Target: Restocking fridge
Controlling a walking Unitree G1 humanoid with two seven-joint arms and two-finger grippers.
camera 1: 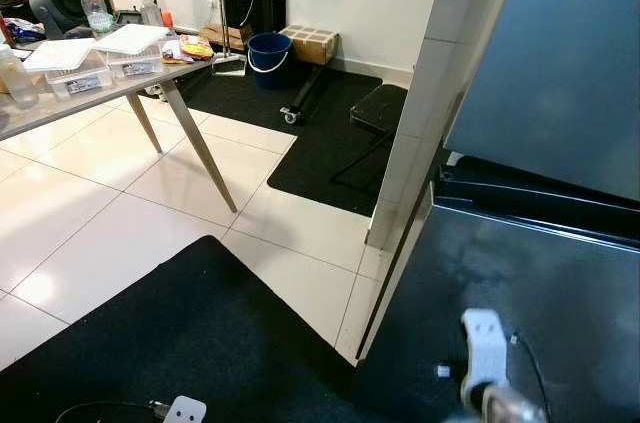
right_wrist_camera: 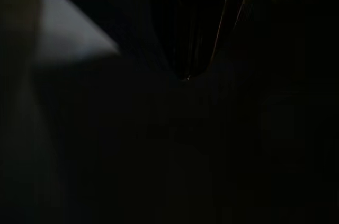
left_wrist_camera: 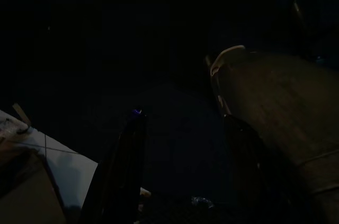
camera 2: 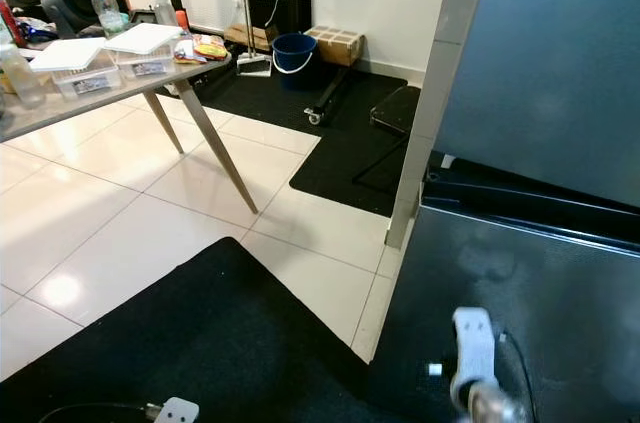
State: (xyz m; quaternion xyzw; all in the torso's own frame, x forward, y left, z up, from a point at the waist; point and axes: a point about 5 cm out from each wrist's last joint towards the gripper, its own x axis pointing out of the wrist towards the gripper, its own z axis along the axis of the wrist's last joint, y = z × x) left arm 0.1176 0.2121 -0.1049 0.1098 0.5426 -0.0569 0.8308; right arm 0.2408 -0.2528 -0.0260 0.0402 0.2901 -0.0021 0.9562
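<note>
Fridge point(camera 1: 560, 73) right; tiled floor point(camera 1: 90, 213) open left

fridge point(camera 1: 560, 73) right, lower door ajar | table point(camera 1: 60, 108) far left w/ containers point(camera 1: 80, 71) | black mat point(camera 1: 190, 343) near

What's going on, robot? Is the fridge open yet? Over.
Both arms low, nothing held; left gripper open. Fridge on my right, lower door ajar. Food tubs on the table to my left. Black mat underfoot.
</note>
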